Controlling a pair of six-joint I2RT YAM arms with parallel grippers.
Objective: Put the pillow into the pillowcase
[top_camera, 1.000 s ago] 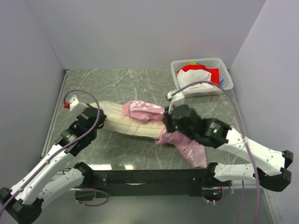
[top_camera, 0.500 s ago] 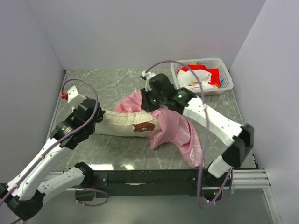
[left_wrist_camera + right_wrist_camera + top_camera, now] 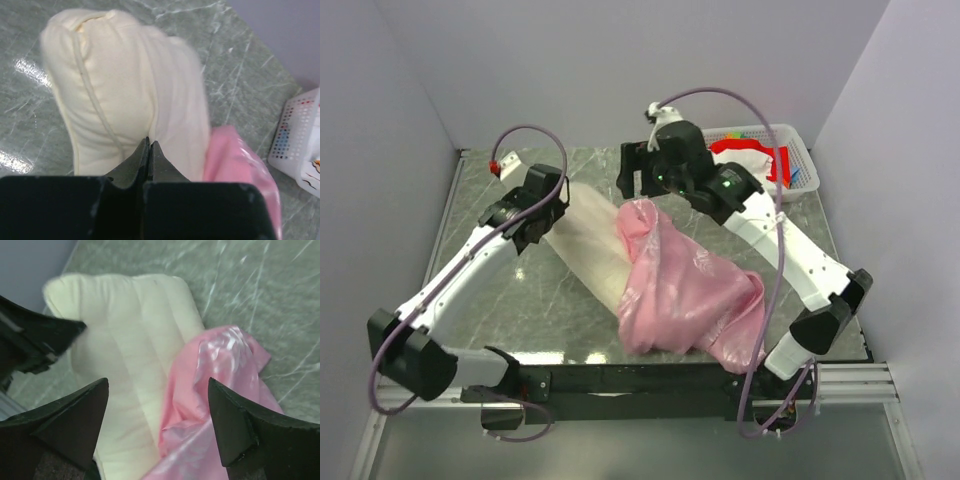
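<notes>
1. Top external view: the pillow (image 3: 582,243) lies slantwise on the green marbled tabletop (image 3: 510,310). Its far left end is at my left hand (image 3: 550,212) and its near right end is hidden under the pillowcase (image 3: 685,290).
2. The pillowcase is a crumpled pink heap covering the near right part of the pillow and spreading right across the tabletop. I cannot tell from any view how much of the pillow sits inside the sack and how much is only covered by it.
3. On the left wrist camera, my left hand (image 3: 149,146) is closed tight, its two fingertips meeting on a fold of the cream pillow (image 3: 125,85). It grips the pillow by its fabric. Pink pillowcase cloth (image 3: 240,165) shows just to the right of that grip.
4. On the right wrist camera, my right hand (image 3: 156,390) is spread wide with nothing between its fingers. It hangs above the line where the pillowcase (image 3: 220,360) overlaps the pillow (image 3: 130,330) and touches neither.
5. From above, the right hand (image 3: 635,175) sits over the far end of the pink heap.
6. A white plastic basket (image 3: 802,152) with red and white cloth in it stands at the far right corner of the tabletop, well apart from the pillow.
</notes>
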